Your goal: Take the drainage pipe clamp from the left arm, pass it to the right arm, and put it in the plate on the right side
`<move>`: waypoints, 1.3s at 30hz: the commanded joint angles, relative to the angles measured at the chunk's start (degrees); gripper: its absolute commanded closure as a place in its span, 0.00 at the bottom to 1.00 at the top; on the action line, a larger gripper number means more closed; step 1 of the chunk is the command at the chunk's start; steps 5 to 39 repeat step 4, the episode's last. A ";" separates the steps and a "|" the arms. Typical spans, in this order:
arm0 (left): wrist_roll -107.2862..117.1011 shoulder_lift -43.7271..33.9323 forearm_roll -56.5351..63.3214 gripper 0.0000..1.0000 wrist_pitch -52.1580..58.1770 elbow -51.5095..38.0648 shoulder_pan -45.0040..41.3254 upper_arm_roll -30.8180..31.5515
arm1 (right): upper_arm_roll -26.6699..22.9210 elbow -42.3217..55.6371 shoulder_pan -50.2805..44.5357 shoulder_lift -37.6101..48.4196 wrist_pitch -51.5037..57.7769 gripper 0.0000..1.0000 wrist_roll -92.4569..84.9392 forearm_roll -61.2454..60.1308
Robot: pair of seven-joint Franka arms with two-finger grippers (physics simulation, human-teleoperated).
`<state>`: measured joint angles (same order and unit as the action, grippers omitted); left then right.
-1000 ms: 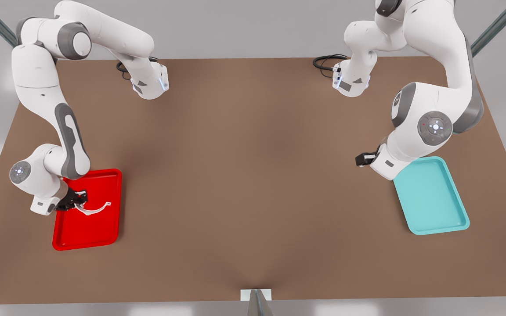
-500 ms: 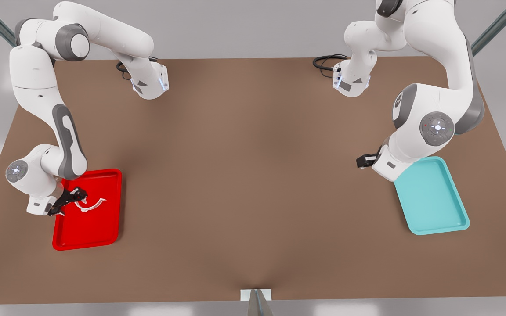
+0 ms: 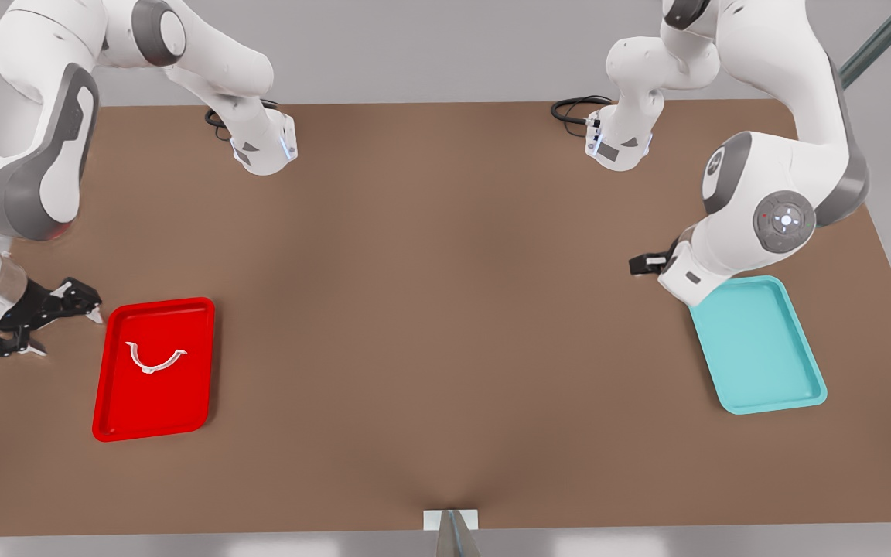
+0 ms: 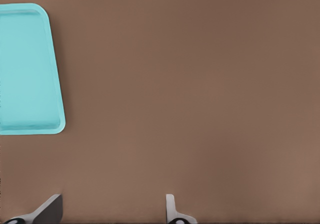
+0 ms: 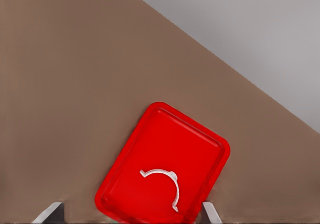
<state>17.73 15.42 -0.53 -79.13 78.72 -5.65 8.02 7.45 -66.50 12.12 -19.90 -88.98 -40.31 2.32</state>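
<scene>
At the front view's far left, the right claw (image 3: 43,321) hangs spread and empty, beside the plate (image 3: 198,309). The drainage pipe clamp (image 3: 155,359) lies inside it. Far right, the left claw (image 3: 643,264) waits with its fingers apart near the teal tray (image 3: 801,387) on the counter (image 3: 445,309).

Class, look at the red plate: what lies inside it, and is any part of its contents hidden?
Inside the plate lies the drainage pipe clamp, flat on the floor and clear of the rim. Nothing covers it; the right gripper, fingers open, is off to the side.
</scene>
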 commanded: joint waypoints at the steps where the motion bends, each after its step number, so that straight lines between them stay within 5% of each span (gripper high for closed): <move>1: -2.35 -0.04 0.18 0.00 3.46 -0.06 0.20 0.06 | -0.33 0.58 -0.08 2.23 25.96 0.00 36.70 -0.21; 4: -2.26 0.05 0.01 0.00 3.63 -0.24 0.37 0.06 | -0.95 -6.25 -0.96 7.32 21.40 0.00 41.80 -0.38; 39: -2.26 0.05 0.01 0.00 3.63 -0.24 0.37 0.06 | -0.95 -6.25 -0.96 7.32 21.40 0.00 41.80 -0.38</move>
